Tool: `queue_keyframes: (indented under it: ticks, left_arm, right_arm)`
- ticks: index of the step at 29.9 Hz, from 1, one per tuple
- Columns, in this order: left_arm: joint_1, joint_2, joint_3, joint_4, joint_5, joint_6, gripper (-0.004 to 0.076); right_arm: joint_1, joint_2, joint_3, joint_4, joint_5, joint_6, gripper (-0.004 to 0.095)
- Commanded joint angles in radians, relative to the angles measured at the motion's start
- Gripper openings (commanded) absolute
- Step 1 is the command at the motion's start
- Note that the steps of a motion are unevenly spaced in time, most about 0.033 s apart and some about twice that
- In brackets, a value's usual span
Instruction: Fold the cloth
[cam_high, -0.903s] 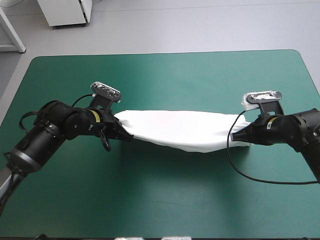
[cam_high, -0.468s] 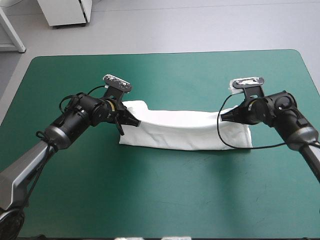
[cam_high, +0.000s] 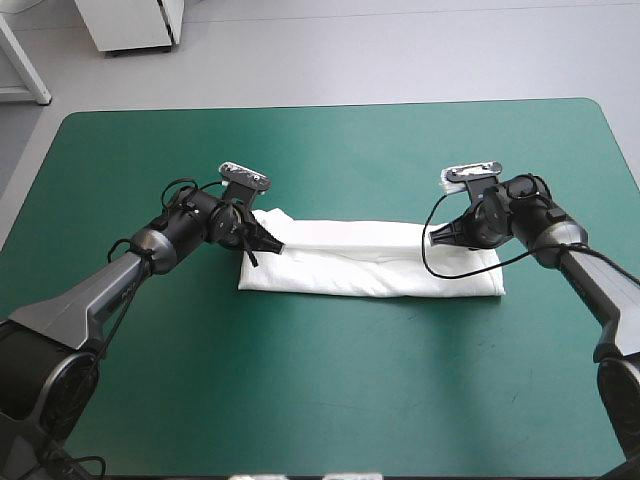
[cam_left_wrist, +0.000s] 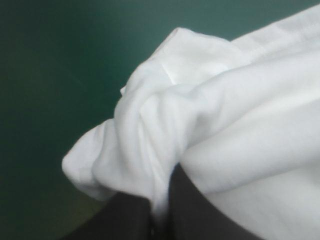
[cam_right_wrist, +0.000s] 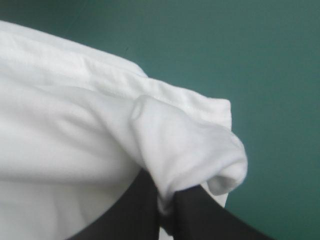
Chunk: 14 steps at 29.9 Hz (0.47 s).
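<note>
The T-shirt (cam_high: 370, 265) lies as a long folded band across the middle of the table (cam_high: 320, 400). Toward the table's left side the left gripper (cam_high: 273, 244) is pinched all but closed on a bunched wad of cloth. Toward its right side the right gripper (cam_high: 431, 238) nips a hemmed corner likewise. Each pinch looks thick (probably several layers), so letting go unevenly could drag the top layer and skew the edges.
</note>
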Motion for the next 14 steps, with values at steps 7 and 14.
queue_keyframes:
  ticks: [7, 14]
  left_arm:
    - [0.001, -0.065, -0.142, -0.022, 0.19, 0.047, 0.0293]
    - [0.001, -0.16, -0.266, -0.072, 0.394, 0.054, 0.0379]
  right_arm:
    - [0.001, -0.082, -0.152, 0.025, 0.079, -0.081, 0.0382]
    - [0.001, -0.238, -0.161, -0.023, 0.151, -0.076, 0.0433]
